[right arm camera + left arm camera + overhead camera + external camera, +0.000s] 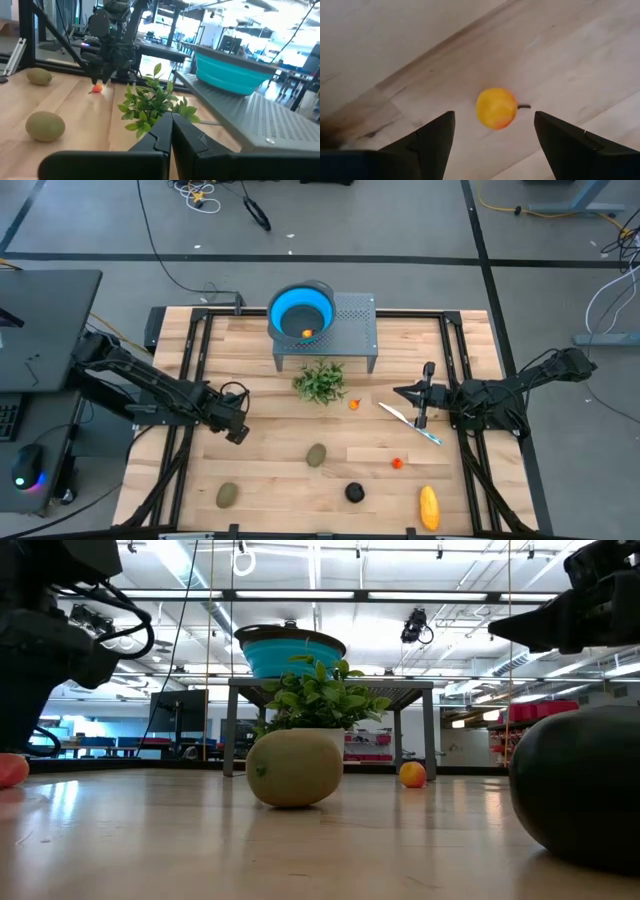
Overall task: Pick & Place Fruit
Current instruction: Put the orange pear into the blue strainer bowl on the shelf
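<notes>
left hand [238,433] sits at the left-centre of the high view, low over the wooden surface [280,480], fingers [432,145] spread wide and holding nothing. its wrist view shows a small yellow-orange fruit [496,108] with a short stem lying on the surface between the two fingertips, touching neither. right hand [400,392] sits at the right-centre of the high view, fingers pressed together and empty, pointing toward the leafy green plant [320,382] at the middle. just below this hand lies a thin white knife [410,423]. remaining fruit, high view: a tiny orange piece [354,404] just right of the plant; an olive-green oval [316,455] at lower centre; a second olive-green oval [227,495] at lower left; a black ball [355,493] at the lower middle; a tiny red piece [397,463] right of centre; a yellow oblong [429,507] at lower right. a blue bowl [301,311] stands on a grey perforated stand [350,330] at upper centre, with one orange piece [307,333] inside.
</notes>
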### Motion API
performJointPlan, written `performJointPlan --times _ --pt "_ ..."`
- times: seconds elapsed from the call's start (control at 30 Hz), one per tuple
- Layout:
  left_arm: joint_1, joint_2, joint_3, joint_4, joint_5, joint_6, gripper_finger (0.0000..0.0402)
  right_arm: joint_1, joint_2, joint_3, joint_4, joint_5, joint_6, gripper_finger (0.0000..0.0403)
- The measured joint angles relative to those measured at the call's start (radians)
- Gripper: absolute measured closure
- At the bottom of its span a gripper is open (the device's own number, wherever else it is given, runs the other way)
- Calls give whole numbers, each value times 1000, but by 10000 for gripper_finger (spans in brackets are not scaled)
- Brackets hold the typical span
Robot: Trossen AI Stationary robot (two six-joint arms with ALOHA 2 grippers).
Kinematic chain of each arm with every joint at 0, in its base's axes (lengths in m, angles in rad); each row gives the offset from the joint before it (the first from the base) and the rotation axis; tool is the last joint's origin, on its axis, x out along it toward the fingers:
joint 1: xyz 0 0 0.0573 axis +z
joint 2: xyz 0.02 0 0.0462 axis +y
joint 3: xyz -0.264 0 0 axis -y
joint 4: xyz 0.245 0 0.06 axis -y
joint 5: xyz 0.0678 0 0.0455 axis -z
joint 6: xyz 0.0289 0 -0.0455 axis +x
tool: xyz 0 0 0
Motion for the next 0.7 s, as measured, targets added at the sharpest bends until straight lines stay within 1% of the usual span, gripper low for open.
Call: performJointPlan --times 0.23,0.7 --pt "-8 0 0 6 -19 -56 94 0 0 0 4 0 -28 386" --pt "-48 0 -22 24 -68 -117 93 0 0 0 0 0 -28 386"
